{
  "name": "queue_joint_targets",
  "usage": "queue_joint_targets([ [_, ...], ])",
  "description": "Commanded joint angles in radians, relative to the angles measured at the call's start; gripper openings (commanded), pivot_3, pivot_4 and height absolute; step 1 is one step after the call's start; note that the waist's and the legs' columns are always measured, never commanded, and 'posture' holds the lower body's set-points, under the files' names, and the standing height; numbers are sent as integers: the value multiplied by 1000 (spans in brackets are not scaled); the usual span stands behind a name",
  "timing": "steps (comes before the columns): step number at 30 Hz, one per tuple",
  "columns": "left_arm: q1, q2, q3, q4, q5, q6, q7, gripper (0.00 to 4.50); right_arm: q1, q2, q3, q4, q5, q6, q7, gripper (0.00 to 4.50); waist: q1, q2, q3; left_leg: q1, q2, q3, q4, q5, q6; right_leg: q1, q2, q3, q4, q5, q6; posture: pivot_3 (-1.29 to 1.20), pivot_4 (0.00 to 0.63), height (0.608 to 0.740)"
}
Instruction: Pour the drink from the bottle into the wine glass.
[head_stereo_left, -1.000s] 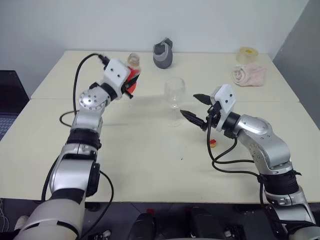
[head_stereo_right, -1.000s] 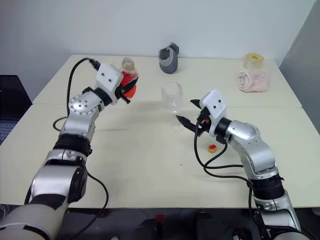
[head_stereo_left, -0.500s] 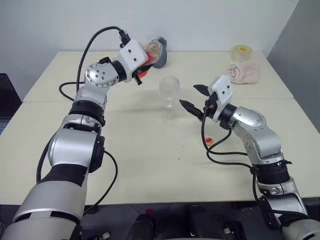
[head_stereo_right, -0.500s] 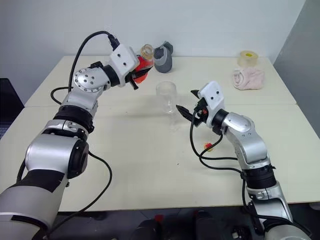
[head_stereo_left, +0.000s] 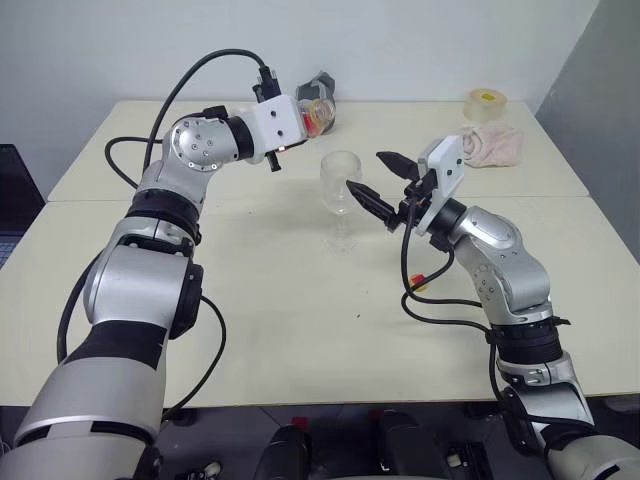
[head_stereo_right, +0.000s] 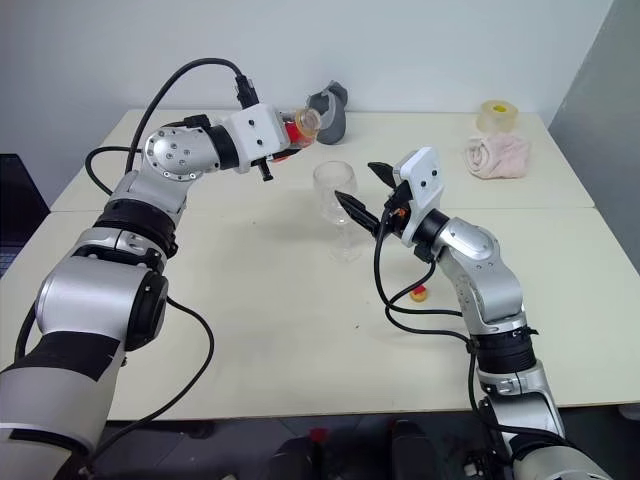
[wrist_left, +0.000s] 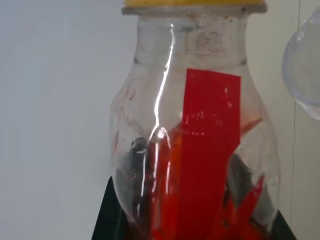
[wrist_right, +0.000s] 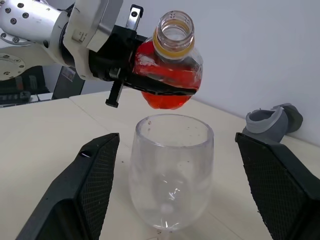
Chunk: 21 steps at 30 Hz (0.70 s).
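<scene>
The bottle (head_stereo_left: 312, 113) is a small clear one with a red label, and my left gripper (head_stereo_left: 298, 120) is shut on its body. It hangs tilted above the table, just up and left of the wine glass (head_stereo_left: 341, 184). Its open mouth (wrist_right: 173, 29) has a yellowish ring and points towards the glass. The red drink (wrist_right: 169, 90) sits low in the bottle's body. The wine glass (wrist_right: 172, 175) stands upright and looks empty. My right gripper (head_stereo_left: 379, 180) is open at bowl height, with its fingers (wrist_right: 95, 185) either side of the glass and apart from it.
A grey object (head_stereo_left: 326, 92) stands behind the bottle at the table's far edge. A pink cloth (head_stereo_left: 492, 146) and a yellowish tape roll (head_stereo_left: 485, 103) lie at the far right. A small red and yellow thing (head_stereo_left: 420, 283) lies under my right forearm.
My left arm has lifted the bottle, carried it right towards the glass and rolled it over into a tilt. My right gripper has risen from stem height to bowl height.
</scene>
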Motion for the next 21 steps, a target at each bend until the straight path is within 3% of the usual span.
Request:
queue_joint_targets([
  [1, -54, 27, -13, -12, 25, -45, 23, 1011, -7, 1, -19, -36, 13, -36, 6, 3986, 0, 0, 0, 0, 0, 0, 0, 0, 0, 0, 0, 0, 0, 0, 0, 0, 150, 740],
  [21, -95, 86, -122, 12, 191, -135, 157, 1011, -24, 3, -10, -16, 4, -56, 17, 3986, -4, 0, 0, 0, 0, 0, 0, 0, 0, 0, 0, 0, 1, 0, 0, 0, 150, 740],
])
